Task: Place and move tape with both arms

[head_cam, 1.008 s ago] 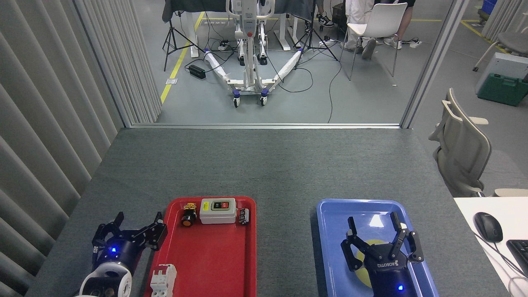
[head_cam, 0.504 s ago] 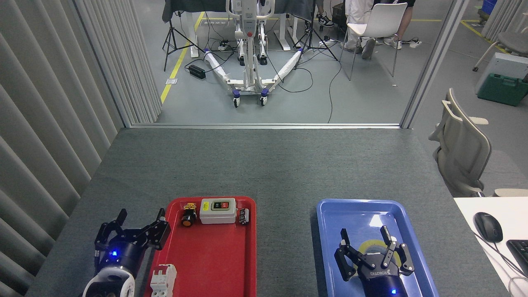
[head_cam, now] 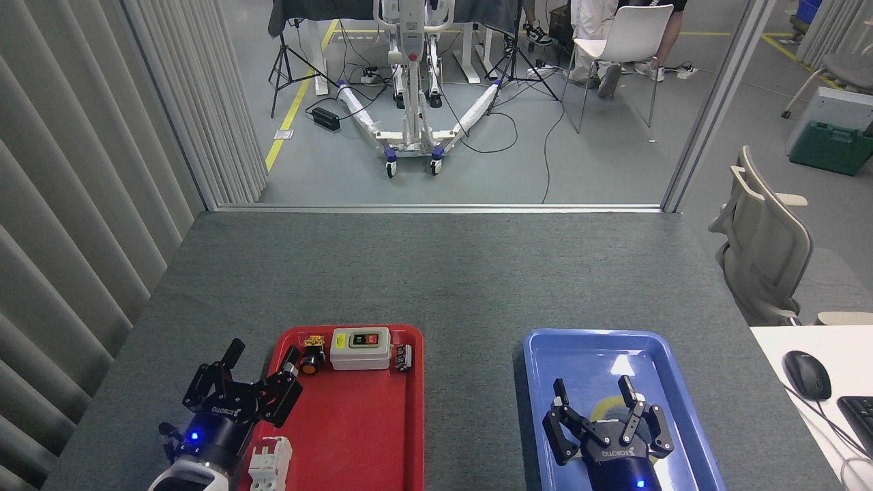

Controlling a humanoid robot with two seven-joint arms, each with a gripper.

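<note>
The tape [head_cam: 603, 408], a yellow roll, lies flat in the blue tray [head_cam: 586, 335] at the front right. Only a small arc of it shows between black fingers. My right gripper [head_cam: 592, 397] hangs over it, open, with its fingers spread; I cannot tell whether they touch the roll. My left gripper [head_cam: 262, 359] is open at the front left, over the left rim of the red tray [head_cam: 354, 423], with nothing between its fingers.
The red tray holds a grey switch box [head_cam: 360, 348], a yellow-and-black push button [head_cam: 312, 355], a small black part [head_cam: 403, 356] and a white circuit breaker [head_cam: 271, 464]. Grey matting covers the table [head_cam: 436, 273]. A white desk with a mouse [head_cam: 807, 374] is at the right.
My right gripper has drawn back toward the front edge and come down over the tape, hiding more of it. My left gripper has moved right and forward to the red tray's left rim.
</note>
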